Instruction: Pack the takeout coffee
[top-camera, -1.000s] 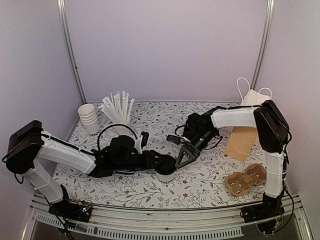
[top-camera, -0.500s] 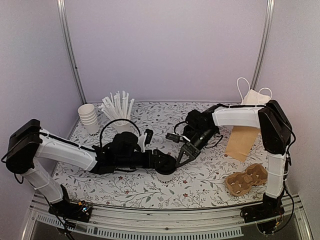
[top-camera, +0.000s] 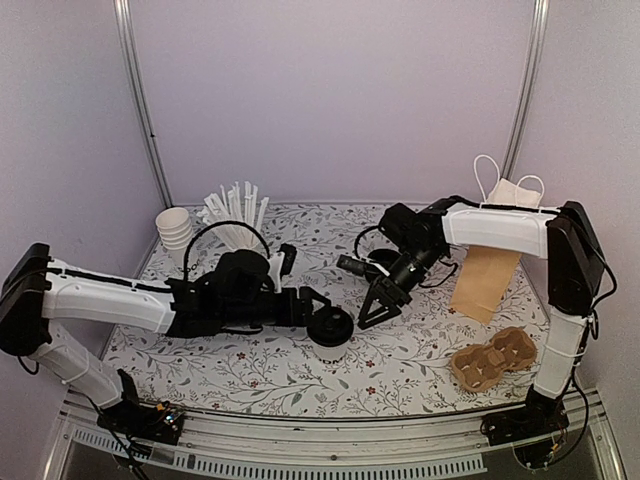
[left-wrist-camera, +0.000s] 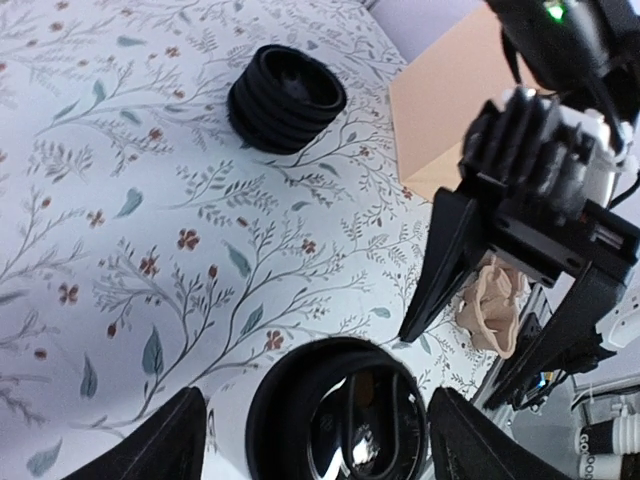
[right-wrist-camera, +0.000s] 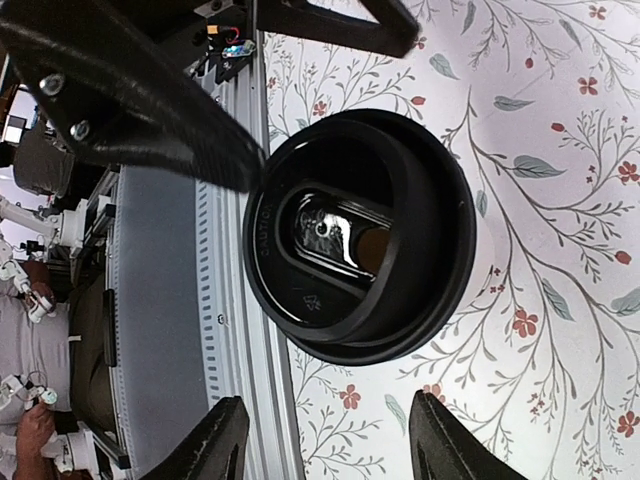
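Lilac walls (top-camera: 330, 100) around a floral-covered table (top-camera: 400, 380)

Plain pale panels close in the back and both sides, with two slanted metal uprights (top-camera: 142, 100) at the rear corners. A white cloth printed with grey-green sprigs and small red flowers covers the tabletop, and a ribbed aluminium rail (top-camera: 330, 428) edges its near side. The light is soft and even.

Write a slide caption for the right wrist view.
Lidded takeout coffee stands on the floral table before the open right pincer.

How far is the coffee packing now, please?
Done: the black lid sits on the takeout coffee. In hand: nothing; the left gripper and right gripper stand open by it. Left: the coffee is not yet in the cardboard carrier or the paper bag.
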